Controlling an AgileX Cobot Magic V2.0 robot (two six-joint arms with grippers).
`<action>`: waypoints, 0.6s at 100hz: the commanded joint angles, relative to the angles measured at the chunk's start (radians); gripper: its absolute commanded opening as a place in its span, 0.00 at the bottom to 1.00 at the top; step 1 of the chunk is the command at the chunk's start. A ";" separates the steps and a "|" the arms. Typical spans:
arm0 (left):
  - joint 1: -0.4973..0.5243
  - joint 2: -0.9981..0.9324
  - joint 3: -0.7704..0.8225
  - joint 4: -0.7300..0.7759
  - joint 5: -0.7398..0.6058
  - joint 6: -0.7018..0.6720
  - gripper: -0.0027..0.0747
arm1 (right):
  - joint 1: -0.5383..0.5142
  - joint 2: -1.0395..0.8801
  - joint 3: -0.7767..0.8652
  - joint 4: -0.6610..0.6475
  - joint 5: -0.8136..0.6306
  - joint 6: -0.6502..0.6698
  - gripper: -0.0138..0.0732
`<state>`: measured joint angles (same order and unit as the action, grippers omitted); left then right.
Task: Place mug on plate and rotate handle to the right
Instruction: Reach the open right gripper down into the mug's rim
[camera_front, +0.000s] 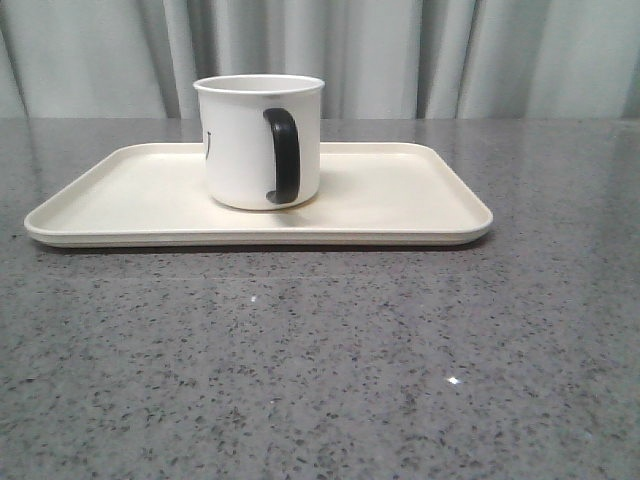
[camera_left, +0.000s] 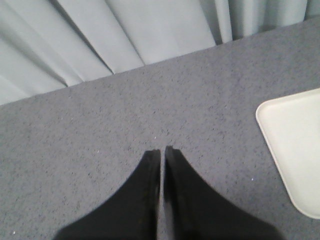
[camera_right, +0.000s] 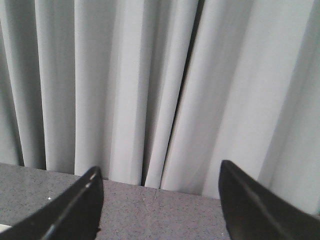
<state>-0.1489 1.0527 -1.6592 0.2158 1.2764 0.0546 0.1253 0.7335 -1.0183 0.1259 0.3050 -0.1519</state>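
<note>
We count one mug (camera_front: 258, 140), white, with one black handle (camera_front: 282, 157) on it, at about 11 o'clock from the middle of the front view. We count one plate (camera_front: 400, 195), a cream tray, under the mug. We count one grey speckled table (camera_front: 320, 360) and one pale curtain (camera_front: 450, 60) at 12 o'clock behind it. We count two grippers: the left gripper (camera_left: 161, 151) and the right gripper (camera_right: 160, 175), each with two dark fingers.
</note>
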 joint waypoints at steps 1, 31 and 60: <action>0.017 -0.055 0.061 0.017 -0.022 -0.009 0.01 | 0.000 0.001 -0.032 -0.005 -0.063 -0.007 0.73; 0.019 -0.163 0.318 0.013 -0.136 -0.010 0.01 | 0.017 0.093 -0.164 -0.005 -0.022 -0.008 0.73; 0.019 -0.165 0.348 0.009 -0.159 -0.010 0.01 | 0.238 0.447 -0.582 -0.001 0.282 -0.048 0.73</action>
<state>-0.1321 0.8934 -1.2902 0.2183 1.1932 0.0546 0.3043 1.0894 -1.4795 0.1242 0.5637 -0.1717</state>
